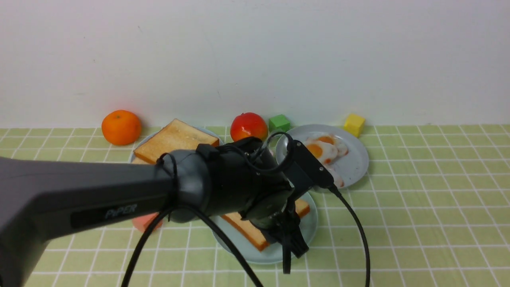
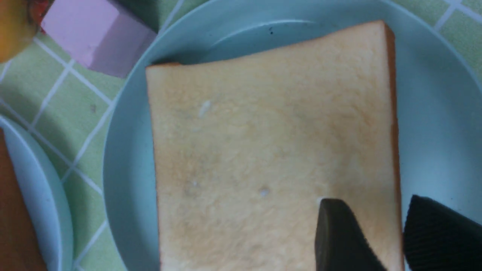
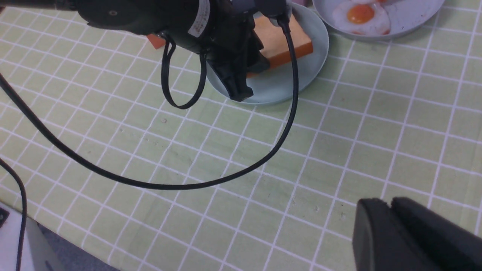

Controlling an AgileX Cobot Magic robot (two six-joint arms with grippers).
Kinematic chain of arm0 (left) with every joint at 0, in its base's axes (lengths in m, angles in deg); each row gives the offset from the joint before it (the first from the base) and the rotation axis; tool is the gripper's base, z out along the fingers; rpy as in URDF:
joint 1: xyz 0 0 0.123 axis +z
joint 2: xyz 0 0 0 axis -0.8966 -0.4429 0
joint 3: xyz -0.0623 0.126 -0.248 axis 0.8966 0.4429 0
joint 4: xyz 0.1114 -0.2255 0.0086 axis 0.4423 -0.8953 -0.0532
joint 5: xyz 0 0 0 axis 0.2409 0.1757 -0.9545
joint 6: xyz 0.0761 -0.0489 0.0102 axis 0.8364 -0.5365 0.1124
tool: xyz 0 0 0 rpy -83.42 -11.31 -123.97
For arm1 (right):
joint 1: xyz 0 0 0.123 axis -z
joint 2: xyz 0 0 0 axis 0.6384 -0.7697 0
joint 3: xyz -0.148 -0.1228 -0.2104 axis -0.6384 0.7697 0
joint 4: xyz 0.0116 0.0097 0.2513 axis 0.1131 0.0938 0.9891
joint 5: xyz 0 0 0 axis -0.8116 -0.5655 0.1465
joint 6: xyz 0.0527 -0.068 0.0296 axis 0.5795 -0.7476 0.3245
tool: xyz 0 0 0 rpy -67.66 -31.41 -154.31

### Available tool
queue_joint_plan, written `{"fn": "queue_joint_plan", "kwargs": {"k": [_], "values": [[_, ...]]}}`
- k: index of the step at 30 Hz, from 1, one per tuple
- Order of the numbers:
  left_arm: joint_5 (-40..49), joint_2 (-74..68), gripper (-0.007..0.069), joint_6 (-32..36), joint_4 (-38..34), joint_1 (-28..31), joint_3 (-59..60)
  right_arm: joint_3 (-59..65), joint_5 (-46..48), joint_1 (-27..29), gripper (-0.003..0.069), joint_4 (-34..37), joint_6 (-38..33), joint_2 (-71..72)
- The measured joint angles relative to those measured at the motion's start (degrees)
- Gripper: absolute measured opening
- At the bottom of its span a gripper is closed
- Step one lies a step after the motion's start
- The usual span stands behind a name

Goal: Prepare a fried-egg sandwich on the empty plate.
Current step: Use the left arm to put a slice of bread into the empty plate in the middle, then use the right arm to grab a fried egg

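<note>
Mint plate (image 2: 433, 113) holds one toast (image 2: 263, 150) (flat).

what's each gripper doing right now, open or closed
left gripper: open a little, fingers apart over the edge of the toast slice on the plate, holding nothing
right gripper: closed, empty

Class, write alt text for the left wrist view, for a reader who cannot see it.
A square toast slice lies flat on a mint-teal plate, with two dark fingers straddling one edge; a pink block sits beside the plate.
</note>
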Motion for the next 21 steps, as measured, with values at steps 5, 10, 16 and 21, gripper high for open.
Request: {"fn": "queue_joint_plan", "kwargs": {"k": [5,10,16,21], "values": [[2.86,6.88,0.0353,-4.99,-1.13,0.00,0.18,0.00,-1.09,0.00,0.0182,0.00,3.24,-4.98],[6.98,22.00,0.0243,-6.08,-7.97,0.00,0.18,0.00,-8.59,0.00,0.0297,0.00,4.14,-15.75],[9.58,40.33,-0.0013,-4.69,-14.90,0.00,2.62,-2.26,-21.26,0.00,0.0333,1.74,4.17,-32.81],[7.41,52.98,-0.0013,-0.68,-18.55,0.00,12.36,-9.26,-22.92,0.00,0.0334,4.65,4.17,-47.86]]}}
